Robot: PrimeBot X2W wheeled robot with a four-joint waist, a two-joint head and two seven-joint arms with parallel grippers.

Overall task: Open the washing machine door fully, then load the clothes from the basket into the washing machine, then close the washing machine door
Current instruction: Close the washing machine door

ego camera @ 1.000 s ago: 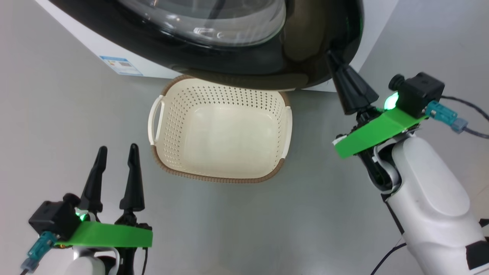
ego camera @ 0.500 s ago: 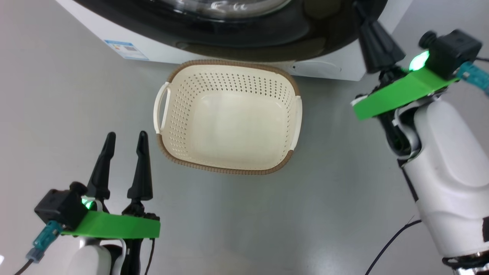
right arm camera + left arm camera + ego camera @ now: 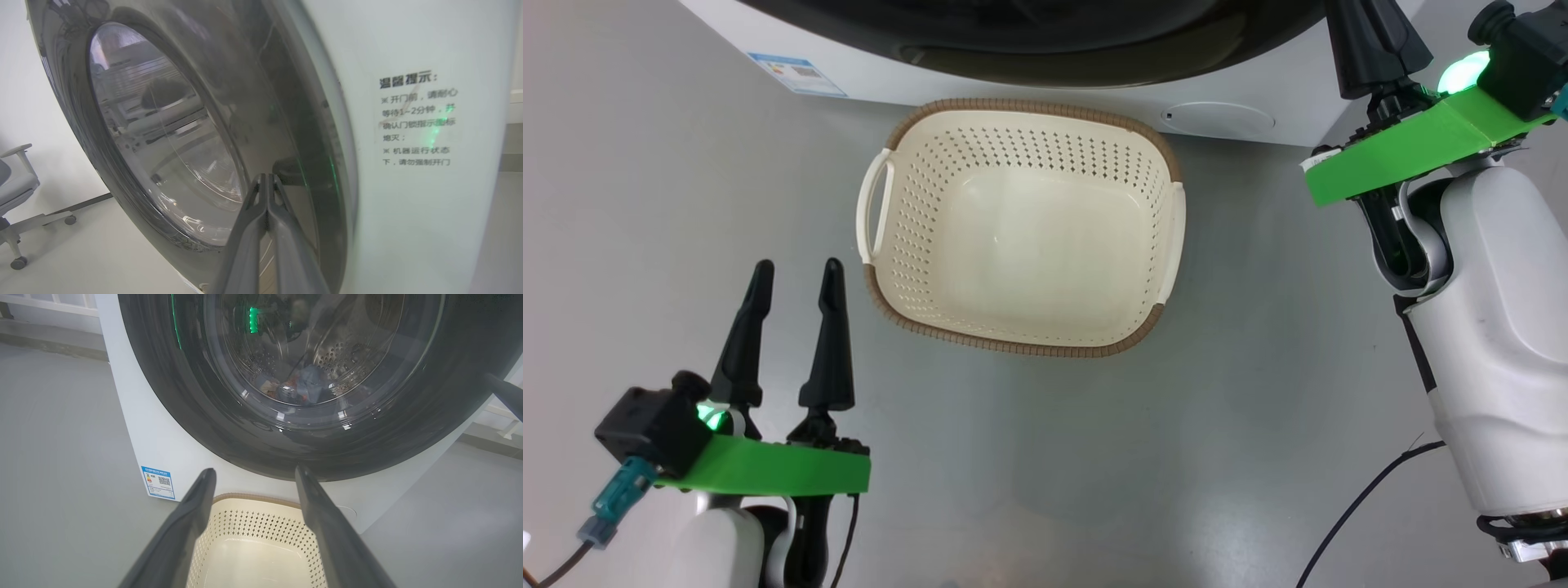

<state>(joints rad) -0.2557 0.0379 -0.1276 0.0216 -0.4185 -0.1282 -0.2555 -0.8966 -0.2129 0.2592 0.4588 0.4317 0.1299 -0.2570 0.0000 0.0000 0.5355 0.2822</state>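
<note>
- A second ago the large round washing machine door [image 3: 327, 343], a glossy black rim around bulging clear glass, overhung the far edge of the small cream-white perforated plastic basket [image 3: 1029, 349]. Now the basket's whole brown rim shows clear of it. The head camera has shifted too, so part of that change is the view's own.
- From the left wrist, the door lies flat against the big white front-loading washing machine [image 3: 163, 437] and looks shut or nearly so.
- The light blue printed clothes [image 3: 304, 386] lie in the drum behind the glass. The basket stands empty on the grey floor [image 3: 645, 245], just in front of the machine.
- The right gripper [image 3: 266, 179], fingers pressed together and holding nothing, has its tips at the door's right rim; contact cannot be made out.
- The left gripper [image 3: 798, 265] hangs wide open and empty, near-left of the basket.
- Loading appears done and the closing push about finished; only the latch seems left to confirm.
</note>
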